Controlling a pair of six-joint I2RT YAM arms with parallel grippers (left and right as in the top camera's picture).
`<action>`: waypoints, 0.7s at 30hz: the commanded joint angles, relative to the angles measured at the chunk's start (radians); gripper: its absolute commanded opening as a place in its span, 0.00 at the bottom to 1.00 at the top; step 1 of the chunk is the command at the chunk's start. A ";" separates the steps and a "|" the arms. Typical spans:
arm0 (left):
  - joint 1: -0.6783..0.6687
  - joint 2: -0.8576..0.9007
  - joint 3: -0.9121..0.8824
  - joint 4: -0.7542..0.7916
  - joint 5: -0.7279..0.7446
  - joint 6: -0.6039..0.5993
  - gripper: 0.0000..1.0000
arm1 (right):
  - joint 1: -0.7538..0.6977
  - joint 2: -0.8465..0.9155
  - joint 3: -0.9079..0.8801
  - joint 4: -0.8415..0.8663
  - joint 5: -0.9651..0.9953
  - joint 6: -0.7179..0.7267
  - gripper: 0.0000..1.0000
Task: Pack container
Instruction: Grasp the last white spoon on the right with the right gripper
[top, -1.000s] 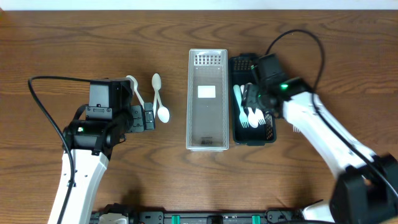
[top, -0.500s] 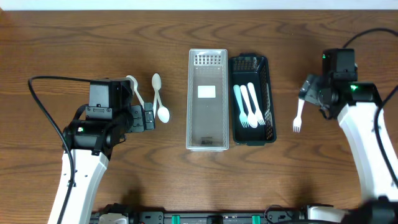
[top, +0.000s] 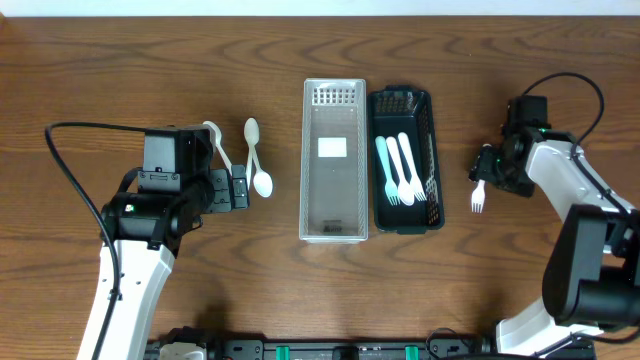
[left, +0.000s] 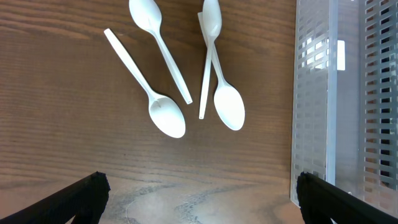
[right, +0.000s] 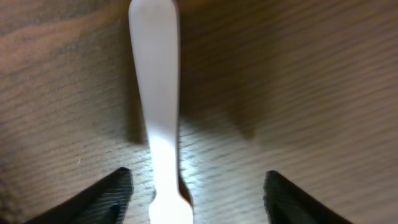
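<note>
A clear plastic container (top: 334, 160) stands mid-table beside a black basket (top: 432, 130) that holds two white forks (top: 400, 170) and a pale blue one. One white fork (top: 478, 194) lies on the table right of the basket; my right gripper (top: 492, 166) is open directly over its handle, the handle (right: 155, 99) lying between the fingers. Four white spoons (top: 256, 160) lie left of the clear container, and show in the left wrist view (left: 180, 74). My left gripper (top: 228, 190) is open and empty just below the spoons.
The clear container's wall (left: 314, 99) shows at the right of the left wrist view. Bare wooden table lies around both arms.
My right arm left the basket, where it let go a fork, swung out to the right and came down over the lone fork. The left arm has not moved.
</note>
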 joint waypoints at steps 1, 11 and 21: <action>0.005 0.003 0.019 -0.003 -0.001 0.009 0.98 | -0.006 0.031 -0.002 -0.001 -0.051 0.035 0.61; 0.005 0.004 0.019 -0.003 -0.001 0.009 0.98 | -0.006 0.074 -0.003 0.004 -0.051 0.120 0.54; 0.005 0.003 0.019 -0.003 -0.001 0.010 0.98 | -0.006 0.075 -0.003 -0.025 -0.047 0.122 0.04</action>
